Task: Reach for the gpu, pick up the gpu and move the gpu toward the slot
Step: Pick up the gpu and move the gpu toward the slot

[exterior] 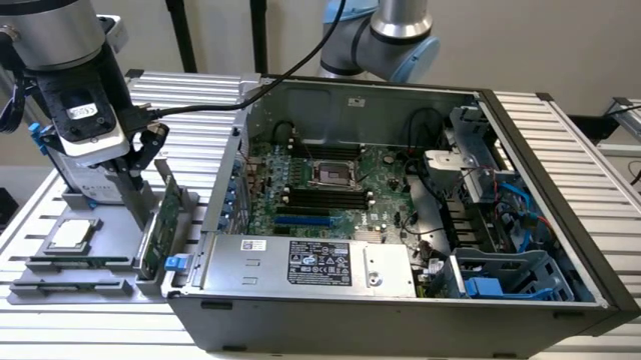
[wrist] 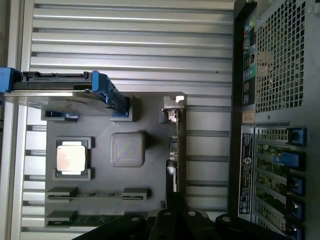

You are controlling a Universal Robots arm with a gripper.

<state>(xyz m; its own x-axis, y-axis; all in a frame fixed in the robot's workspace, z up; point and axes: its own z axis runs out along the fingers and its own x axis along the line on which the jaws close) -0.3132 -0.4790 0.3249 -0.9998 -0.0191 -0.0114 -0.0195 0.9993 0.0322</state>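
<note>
Open computer case lies on its side on a slatted metal table, with the motherboard exposed inside.

A gray tray sits on the table just beside the case, on the exterior view's left.

The gpu stands on edge in the tray, along the tray edge nearest the case. It is a thin green card seen edge-on. Its silver bracket is at the end toward the hard drive.

- Hard drive, silver in a blue frame, stands upright along the adjoining tray edge.
- Processor chip, square and silver, lies flat in its recess toward the tray edge far from the case.
- A plain square pad sits mid-tray, between the chip and the gpu.
- A memory stick lies in a slot along the tray edge opposite the hard drive.

The gripper is low over the tray, right at the gpu, over the card's end away from the bracket. Can't tell whether it is apart or closed, nor whether it touches the card. The gpu is seated in the tray, not lifted.
</note>
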